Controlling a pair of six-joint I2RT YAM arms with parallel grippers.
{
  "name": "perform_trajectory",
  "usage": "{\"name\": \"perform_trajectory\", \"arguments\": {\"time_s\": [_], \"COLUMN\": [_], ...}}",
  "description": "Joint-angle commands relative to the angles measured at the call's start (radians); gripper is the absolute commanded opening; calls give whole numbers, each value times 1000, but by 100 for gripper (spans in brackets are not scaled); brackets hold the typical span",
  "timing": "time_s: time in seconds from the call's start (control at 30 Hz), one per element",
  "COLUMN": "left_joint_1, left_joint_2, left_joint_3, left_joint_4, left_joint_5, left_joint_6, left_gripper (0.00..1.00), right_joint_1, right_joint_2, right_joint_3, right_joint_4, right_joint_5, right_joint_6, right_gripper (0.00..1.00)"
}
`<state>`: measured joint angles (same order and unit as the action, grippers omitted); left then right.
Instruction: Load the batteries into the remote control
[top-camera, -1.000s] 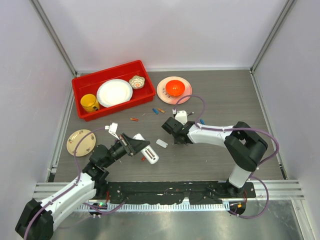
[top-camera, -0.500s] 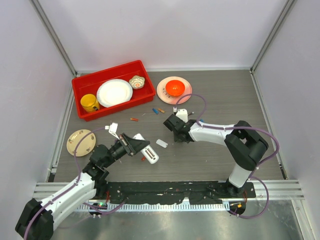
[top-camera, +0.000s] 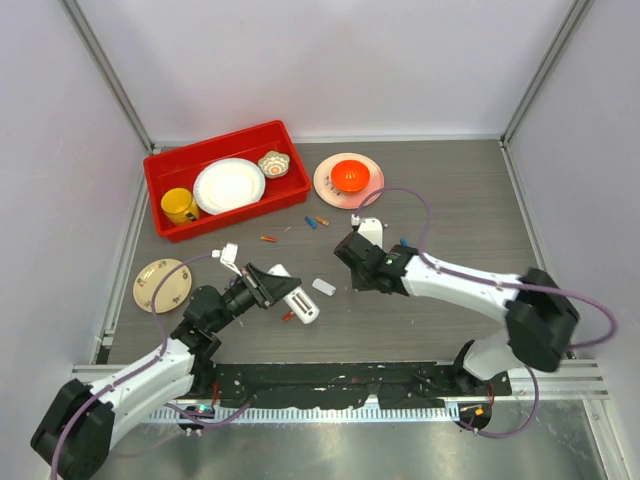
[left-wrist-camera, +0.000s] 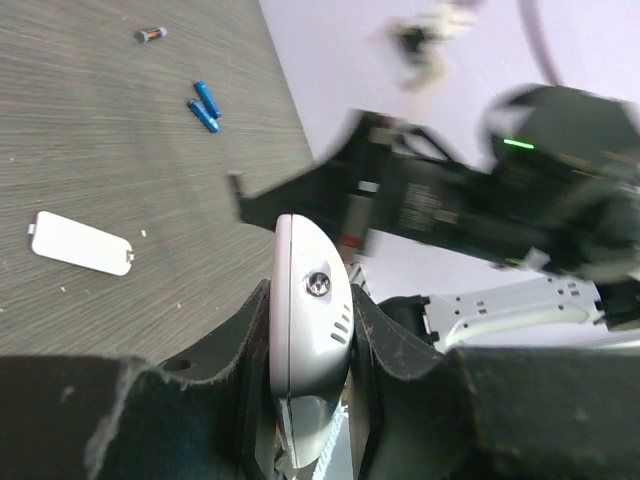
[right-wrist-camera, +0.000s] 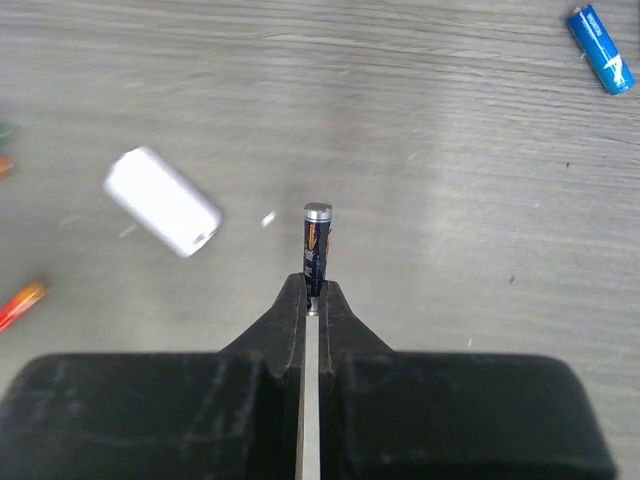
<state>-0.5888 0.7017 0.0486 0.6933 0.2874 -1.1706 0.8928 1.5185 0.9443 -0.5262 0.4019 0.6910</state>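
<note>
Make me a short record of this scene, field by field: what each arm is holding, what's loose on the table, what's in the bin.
left fingers: shut on the remote control, its rounded end sticking out
right fingers: shut on a dark battery, silver cap pointing away
loose white cover: flat on the table, between the arms
blue batteries: lying loose on the table
red bin: holds yellow cup, white plate, small bowl

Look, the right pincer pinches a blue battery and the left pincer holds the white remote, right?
No: the battery in the right pincer is black, not blue, as the right wrist view shows. The left pincer does hold the white remote.
</note>
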Motion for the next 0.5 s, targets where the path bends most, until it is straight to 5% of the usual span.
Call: {"name": "perform_trajectory", "arguments": {"time_s": [0.0,0.3,0.47], "left_joint_1": [-3,-3,-3], "left_joint_2": [136,441,519], "left_joint_3": [14,34,83], "left_joint_4": [236,674,742], "left_joint_5": [-13,68,127], "left_joint_6": [-27,-104,-138], "left_gripper": [0,0,0], "right_joint_1": [104,343,394], "right_joint_2": [-217,-294,-245], "right_joint_3": [137,240,300], "right_joint_4": [-217,-365,-360], "right_joint_5": [15,-107,-204], "right_joint_6": [39,18,-86], "right_gripper": [1,1,1]}}
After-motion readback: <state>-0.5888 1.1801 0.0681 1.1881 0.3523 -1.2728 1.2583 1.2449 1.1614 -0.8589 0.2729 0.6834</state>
